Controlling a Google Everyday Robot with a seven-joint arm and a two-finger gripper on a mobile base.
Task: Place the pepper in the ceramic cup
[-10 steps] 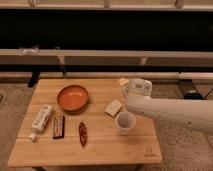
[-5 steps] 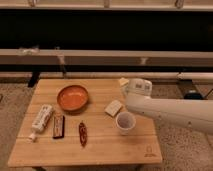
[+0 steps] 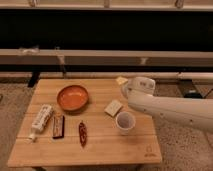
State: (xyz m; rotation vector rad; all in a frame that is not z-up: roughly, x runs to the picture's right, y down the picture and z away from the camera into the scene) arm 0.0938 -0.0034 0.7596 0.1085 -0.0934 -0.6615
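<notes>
The dark-red chili pepper (image 3: 82, 133) lies on the wooden table (image 3: 105, 150), near the front and left of centre. The white ceramic cup (image 3: 125, 122) stands upright to the right of the pepper, about a hand's width away. My white arm reaches in from the right. Its gripper end (image 3: 131, 90) hangs over the back right part of the table, behind and above the cup and far from the pepper. Nothing shows in its hold.
An orange bowl (image 3: 72, 97) sits behind the pepper. A dark bar with a red label (image 3: 59, 126) and a white tube (image 3: 41, 120) lie to the pepper's left. A pale square packet (image 3: 113, 107) lies behind the cup. A small yellowish fingertip of my gripper shows against the back edge.
</notes>
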